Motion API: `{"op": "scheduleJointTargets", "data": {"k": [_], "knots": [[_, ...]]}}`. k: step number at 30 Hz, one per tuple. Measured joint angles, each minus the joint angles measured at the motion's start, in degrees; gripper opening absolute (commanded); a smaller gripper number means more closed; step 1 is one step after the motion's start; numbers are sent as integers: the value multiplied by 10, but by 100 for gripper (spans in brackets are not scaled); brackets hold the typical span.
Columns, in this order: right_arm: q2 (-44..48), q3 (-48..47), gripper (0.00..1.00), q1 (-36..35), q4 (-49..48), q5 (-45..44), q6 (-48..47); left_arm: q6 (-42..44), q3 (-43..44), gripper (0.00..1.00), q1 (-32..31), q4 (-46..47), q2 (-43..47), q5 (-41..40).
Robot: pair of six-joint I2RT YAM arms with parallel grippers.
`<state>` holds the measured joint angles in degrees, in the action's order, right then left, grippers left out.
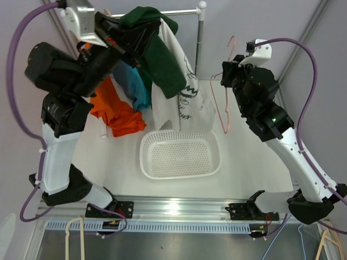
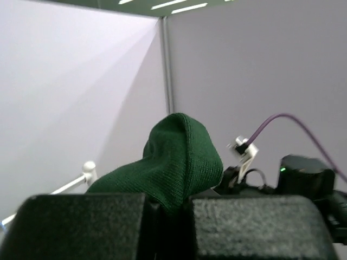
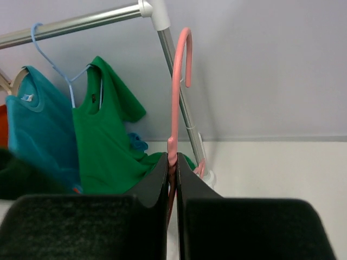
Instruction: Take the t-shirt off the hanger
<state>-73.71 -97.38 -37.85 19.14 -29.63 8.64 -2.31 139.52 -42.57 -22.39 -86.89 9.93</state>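
Two arms work at the clothes rail in the top view. The left gripper [image 1: 129, 31] is raised high and clamps a bunched fold of the dark green knitted t-shirt [image 1: 162, 59], which hangs down below and to the right of its fingers. The t-shirt's white part with black print [image 1: 187, 103] drapes just behind the green part. Below this gripper hang a teal garment [image 1: 135, 84] and an orange garment [image 1: 116, 111]. The right gripper [image 1: 230, 73] pinches the bare pink wire hanger [image 1: 225, 130], whose frame dangles beneath it, well apart from the green t-shirt. A white perforated plastic basket [image 1: 144, 154] sits on the white table [image 1: 260, 162], lower than both grippers and between them.

From the left wrist, the left gripper [image 2: 168, 216] has its two black pads nearly together on the dark green t-shirt [image 2: 181, 157], which bulges up just above the fingertips. Beyond it, to the right, the other arm shows blurred.

From the right wrist, the right gripper [image 3: 172, 184] is pressed tight around the stem of the pink hanger [image 3: 176, 92], its hook rising straight above the fingers. To the left of the fingers a bright green shirt [image 3: 103, 141] hangs on a pale blue hanger [image 3: 54, 59] from the metal rail [image 3: 76, 23], beside a teal shirt [image 3: 38, 135]
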Motion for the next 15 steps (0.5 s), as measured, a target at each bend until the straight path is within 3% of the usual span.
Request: {"op": "scheduleJointTargets", "data": {"k": [6, 15], "knots": [[25, 87, 0, 47, -95, 44, -21, -2, -30, 1, -4, 17, 31, 52], [-1, 46, 0, 91, -147, 118, -22, -2, -466, 1, -42, 83, 199, -2]]}}
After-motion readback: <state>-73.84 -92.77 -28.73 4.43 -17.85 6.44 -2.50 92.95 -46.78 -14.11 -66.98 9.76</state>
